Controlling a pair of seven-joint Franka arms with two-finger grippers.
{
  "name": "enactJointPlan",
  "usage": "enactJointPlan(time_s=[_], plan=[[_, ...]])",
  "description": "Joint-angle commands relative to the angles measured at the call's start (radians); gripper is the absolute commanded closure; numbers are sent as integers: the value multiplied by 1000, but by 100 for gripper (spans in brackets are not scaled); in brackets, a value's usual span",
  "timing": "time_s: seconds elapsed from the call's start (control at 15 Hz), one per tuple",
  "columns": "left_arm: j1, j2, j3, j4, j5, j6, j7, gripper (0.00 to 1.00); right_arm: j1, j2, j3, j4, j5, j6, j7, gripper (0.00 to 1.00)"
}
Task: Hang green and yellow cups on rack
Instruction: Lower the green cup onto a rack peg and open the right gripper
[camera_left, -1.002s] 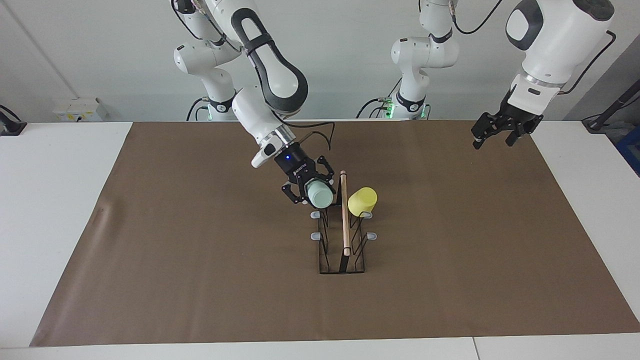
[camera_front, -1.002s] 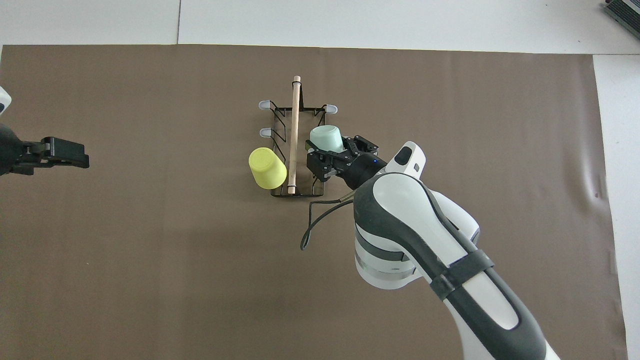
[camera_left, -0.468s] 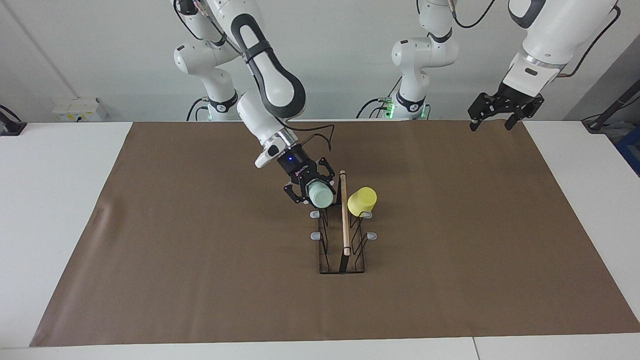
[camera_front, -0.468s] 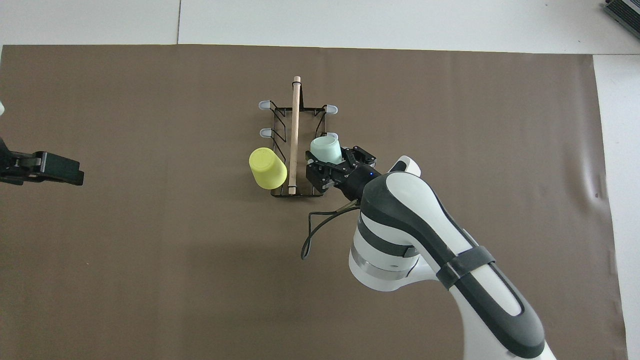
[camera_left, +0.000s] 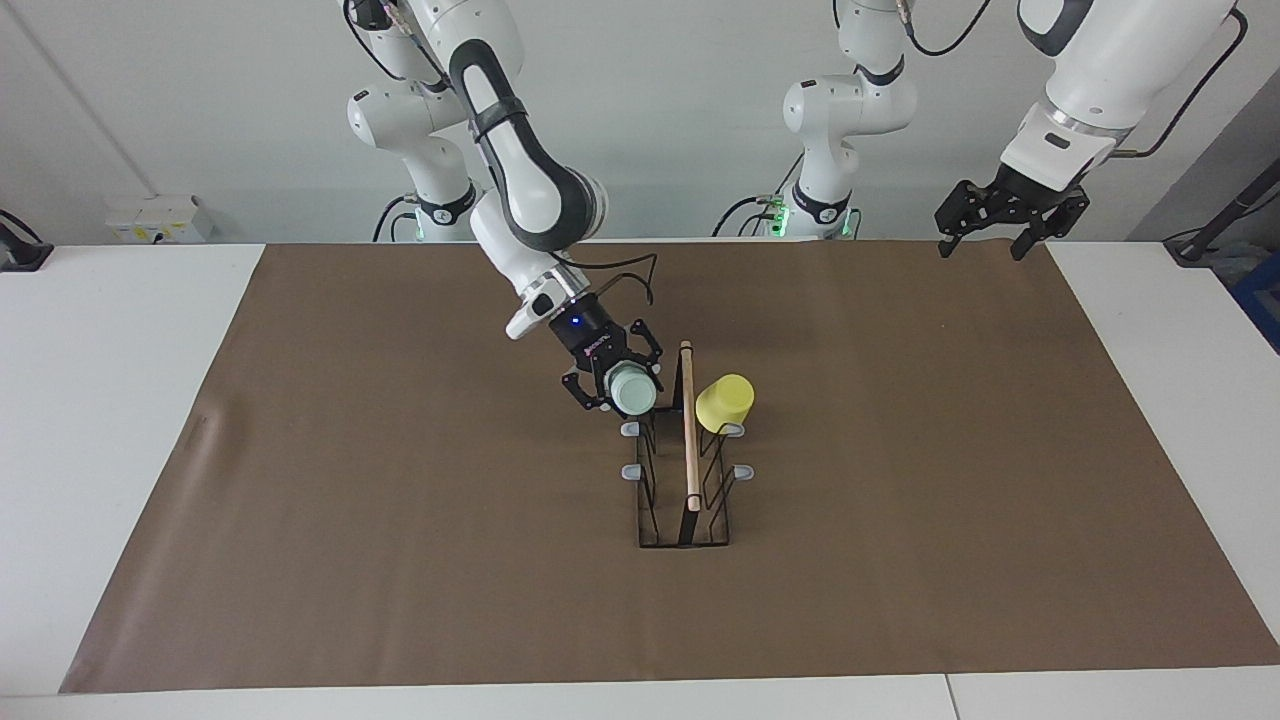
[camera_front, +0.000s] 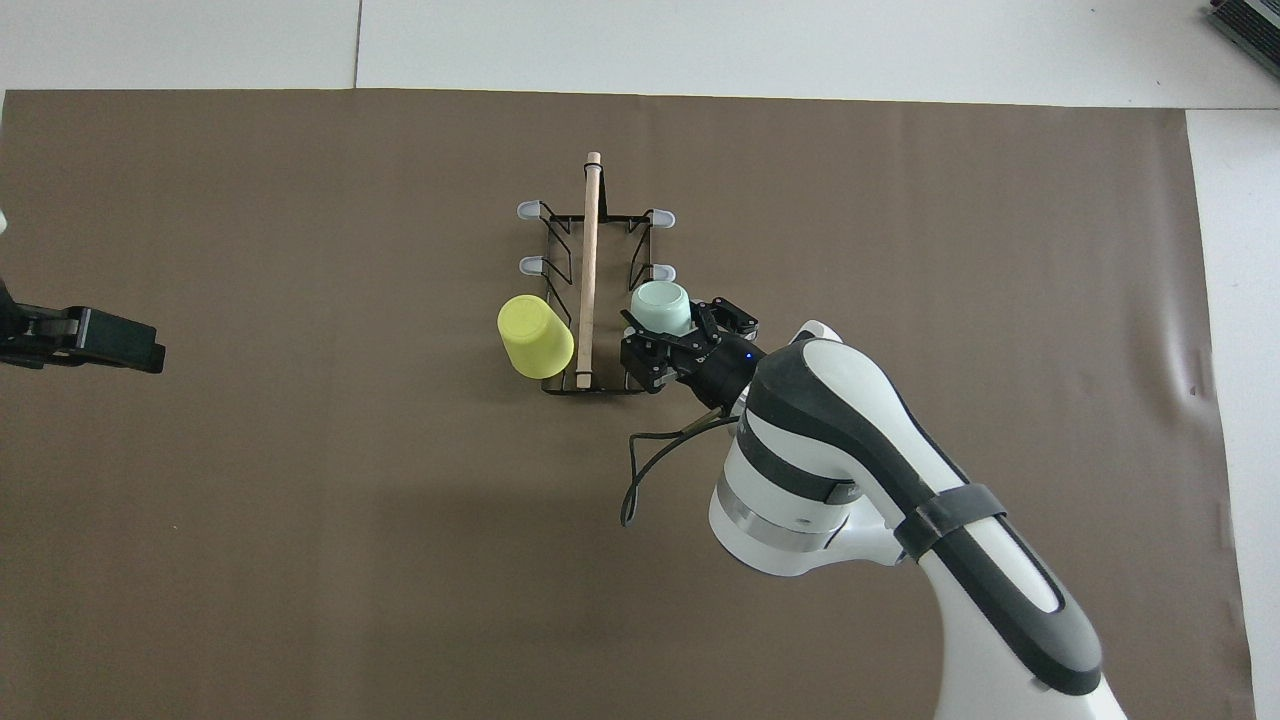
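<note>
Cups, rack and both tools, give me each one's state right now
Yellow cup: hung upside down on a rack prong.
Green cup: gripped by the right tool, over the rack.
Rack: standing on the mat.
Right tool: shut on the green cup.
Left tool: open, empty, waiting raised.

A pale mint green tapered plastic cup (camera_left: 634, 389) sits between the black fingers (camera_left: 583, 386) of the right gripper (camera_left: 612, 381), whose black wrist carries a small blue light. Just beside those fingers stands the narrow black wire rack (camera_left: 683, 478), with a light natural wooden rod (camera_left: 688, 425) and small grey-tipped prongs (camera_left: 631, 471). A bright yellow tapered plastic cup (camera_left: 724, 403) sits across the rod from the fingers. The left gripper (camera_left: 994, 222) is plain black, well apart from the cups. Both arms are glossy white with dark grey bands. The matte brown table cover (camera_left: 400, 520) is unpatterned, lying on a white table (camera_left: 90, 400).
</note>
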Motion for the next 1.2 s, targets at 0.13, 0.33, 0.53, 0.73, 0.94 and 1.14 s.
enactJointPlan(time_s=[0.13,0.33,0.53,0.73,0.94,1.14], plan=[[19,-6,-12,-7,-4,-14,19,0,-12,-18,4,-41,150,-51,-133,100],[19,-8,-12,-5,-4,-21,16,0,-12,-18,4,-53,157,-54,-147,100],[17,-8,-12,-5,-4,-21,16,0,-14,-17,4,-52,157,-49,-145,100],[17,-8,-12,-5,-4,-21,16,0,-15,-17,4,-50,157,-46,-144,11],[17,-8,-12,-5,-4,-21,16,0,-18,-15,6,-44,160,-43,-136,0],[17,-8,-12,-5,-4,-21,16,0,-24,-14,4,-24,151,-38,-130,0]])
